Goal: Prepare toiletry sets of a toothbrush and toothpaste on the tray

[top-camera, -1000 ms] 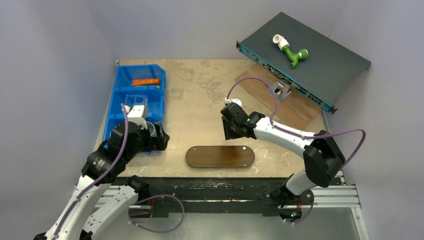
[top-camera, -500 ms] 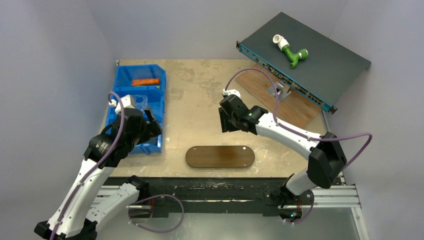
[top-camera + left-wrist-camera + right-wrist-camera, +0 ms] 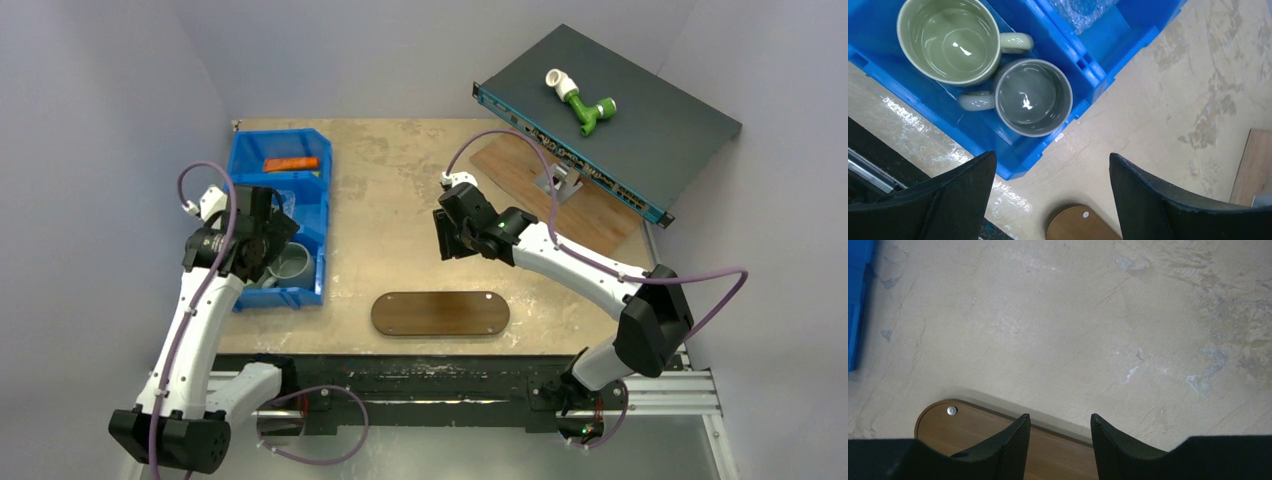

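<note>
Just beyond the tray (image 3: 440,313) hangs the right claw (image 3: 1059,419) — parted, empty; left claw (image 3: 1051,157) parted too.

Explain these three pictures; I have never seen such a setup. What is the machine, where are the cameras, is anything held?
These are two robot arms bolted at the near edge of a table. The overhead picture looks down from behind them: the left arm reaches over a blue bin, the right arm hovers past a dark oblong wooden tray, which has nothing on it. The other two pictures come from cameras on the wrists; the black shapes at the bottom are each arm's own jaws. Both pairs stand apart, holding nothing. The left wrist view shows a green mug and a grey mug in the bin's near compartment; an orange item lies in the far one. A green-and-white pipe fitting rests on a dark flat box at the back.
</note>
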